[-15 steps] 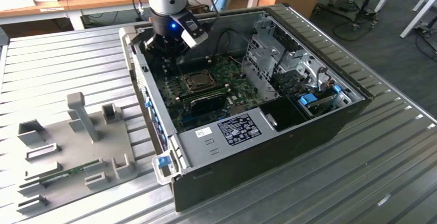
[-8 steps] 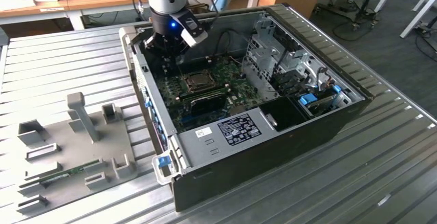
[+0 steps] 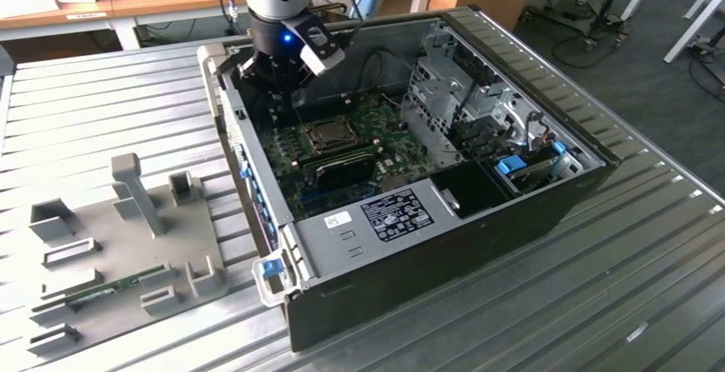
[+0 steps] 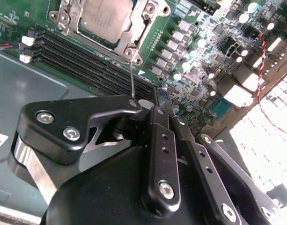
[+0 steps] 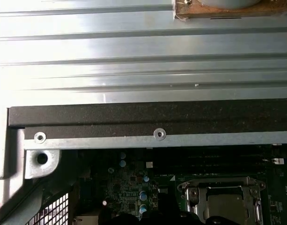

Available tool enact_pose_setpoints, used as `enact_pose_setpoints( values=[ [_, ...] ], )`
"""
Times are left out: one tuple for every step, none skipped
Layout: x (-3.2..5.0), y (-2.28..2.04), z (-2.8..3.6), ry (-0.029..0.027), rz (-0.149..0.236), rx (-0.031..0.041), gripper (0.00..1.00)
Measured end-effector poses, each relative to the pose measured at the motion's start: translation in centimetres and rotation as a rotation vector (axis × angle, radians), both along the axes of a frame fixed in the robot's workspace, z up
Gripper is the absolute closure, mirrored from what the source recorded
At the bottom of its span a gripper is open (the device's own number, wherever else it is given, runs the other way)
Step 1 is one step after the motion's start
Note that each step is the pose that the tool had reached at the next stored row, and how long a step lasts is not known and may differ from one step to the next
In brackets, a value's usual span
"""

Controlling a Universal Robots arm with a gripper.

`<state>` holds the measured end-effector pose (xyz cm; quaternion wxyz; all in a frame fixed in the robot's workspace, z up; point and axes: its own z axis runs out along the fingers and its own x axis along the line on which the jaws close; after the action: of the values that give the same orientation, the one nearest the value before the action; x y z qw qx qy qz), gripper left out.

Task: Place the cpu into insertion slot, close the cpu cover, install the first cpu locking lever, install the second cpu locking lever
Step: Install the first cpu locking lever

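1. Grey-topped cpu (image 4: 106,16) lies flat in its socket on the board (image 4: 199,56), near the middle of the case (image 3: 544,211) in the exterior view.
2. Silvery cover (image 4: 136,28) lies down over it, and the chip shows through its window in both wrist views.
3. One thin lever (image 4: 131,77) reaches out from the socket's corner across the memory slots (image 4: 87,61).
4. Black gripper (image 4: 160,96) hovers above the board just past the slots' end, fingers drawn together with nothing seen between them.
5. Under the case is a ribbed metal table (image 3: 634,304); a grey tray (image 3: 102,253) lies toward the table's edge at the exterior view's left.
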<state>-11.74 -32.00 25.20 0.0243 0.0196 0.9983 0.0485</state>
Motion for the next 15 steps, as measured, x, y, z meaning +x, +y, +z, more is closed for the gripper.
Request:
enact_pose_setpoints(
  values=[
    [0.00,0.01,0.00,0.0000,0.000,0.0015,0.89],
    [0.01,0.02,-0.01,-0.0001,0.000,0.0030,0.89],
    [0.01,0.04,-0.01,-0.0001,0.000,0.0041,0.89],
    [0.01,0.07,0.00,-0.0001,0.000,0.0051,0.89],
    [0.01,0.10,0.00,-0.0001,0.000,0.0063,0.89],
    [0.01,0.13,0.00,-0.0001,0.000,0.0079,0.89],
    [0.02,0.18,-0.01,-0.0002,0.000,0.0093,0.89],
    [0.02,0.22,-0.01,-0.0002,0.000,0.0108,0.89],
    [0.03,0.25,-0.01,-0.0002,0.000,0.0121,0.89],
    [0.04,0.26,-0.01,-0.0004,0.000,0.0132,0.89],
    [0.06,0.26,-0.02,-0.0003,0.000,0.0140,0.89],
    [0.11,0.26,-0.01,-0.0003,0.000,0.0145,0.89],
    [0.20,0.27,-0.01,-0.0002,0.000,0.0151,0.89],
    [0.44,0.27,-0.02,-0.0003,0.000,0.0164,0.89],
    [0.61,0.26,-0.02,-0.0002,0.000,0.0169,0.89]
  ],
)
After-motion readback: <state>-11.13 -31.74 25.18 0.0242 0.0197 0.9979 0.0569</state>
